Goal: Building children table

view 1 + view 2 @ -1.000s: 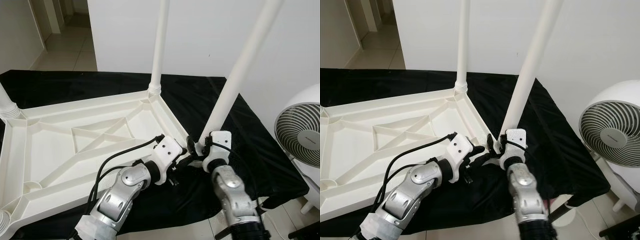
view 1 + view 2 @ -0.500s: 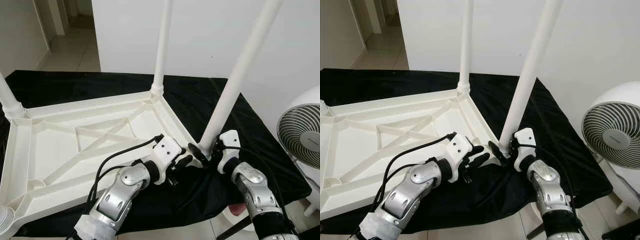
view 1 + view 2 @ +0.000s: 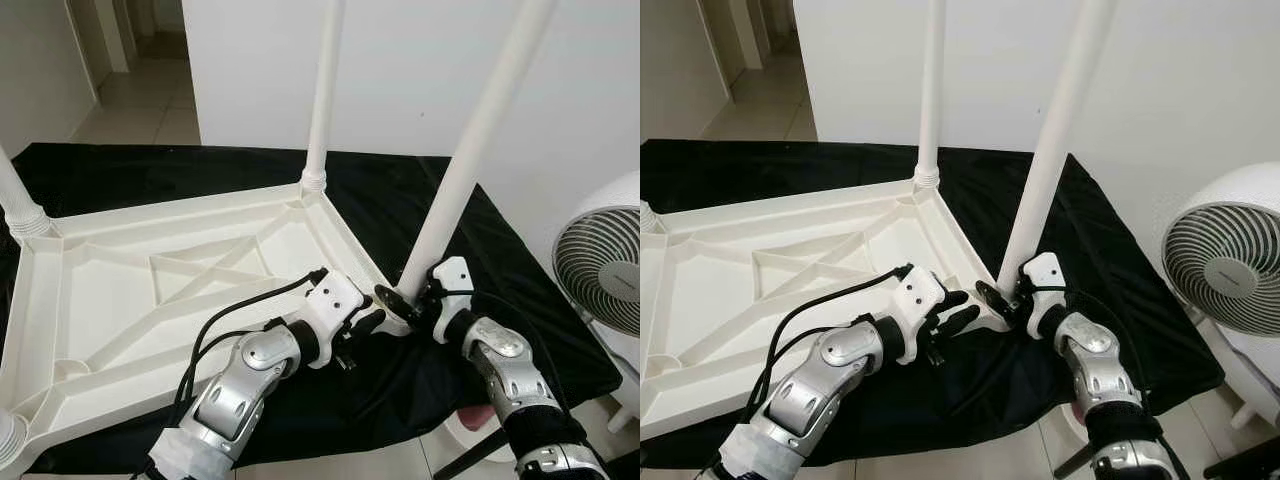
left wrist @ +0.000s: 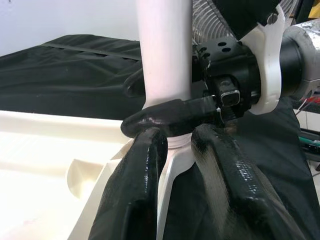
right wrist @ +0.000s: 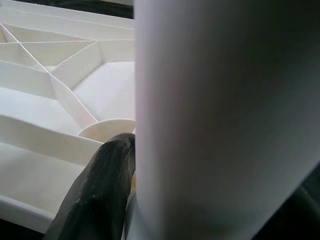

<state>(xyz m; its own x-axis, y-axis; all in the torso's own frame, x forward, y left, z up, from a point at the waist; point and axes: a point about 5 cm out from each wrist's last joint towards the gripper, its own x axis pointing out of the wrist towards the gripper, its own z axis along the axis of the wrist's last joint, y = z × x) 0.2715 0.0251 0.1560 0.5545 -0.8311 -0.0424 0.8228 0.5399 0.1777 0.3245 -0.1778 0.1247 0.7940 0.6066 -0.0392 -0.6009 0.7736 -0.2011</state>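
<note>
A white plastic table point(image 3: 120, 300) lies upside down on a black cloth point(image 3: 420, 200). A long white leg point(image 3: 470, 150) rises, leaning right, from its near right corner. My right gripper point(image 3: 400, 300) is shut on the foot of this leg; one of its black fingers point(image 4: 165, 120) crosses the leg's base point(image 5: 215, 120). My left gripper point(image 3: 368, 322) reaches in from the left at the same corner. Its two fingers point(image 4: 145, 165) sit close together over the table's rim, just below the right gripper. Another leg point(image 3: 322, 90) stands upright in the far corner socket.
A third leg point(image 3: 15, 205) stands at the table's left corner. A white fan point(image 3: 600, 270) stands on the floor close to the right, beyond the cloth's edge. A white wall is behind, and a doorway with a tiled floor is at the far left.
My right forearm has swung outward to the right while its gripper stays at the leg's foot. The leg stands a little steeper. My left arm has hardly moved.
</note>
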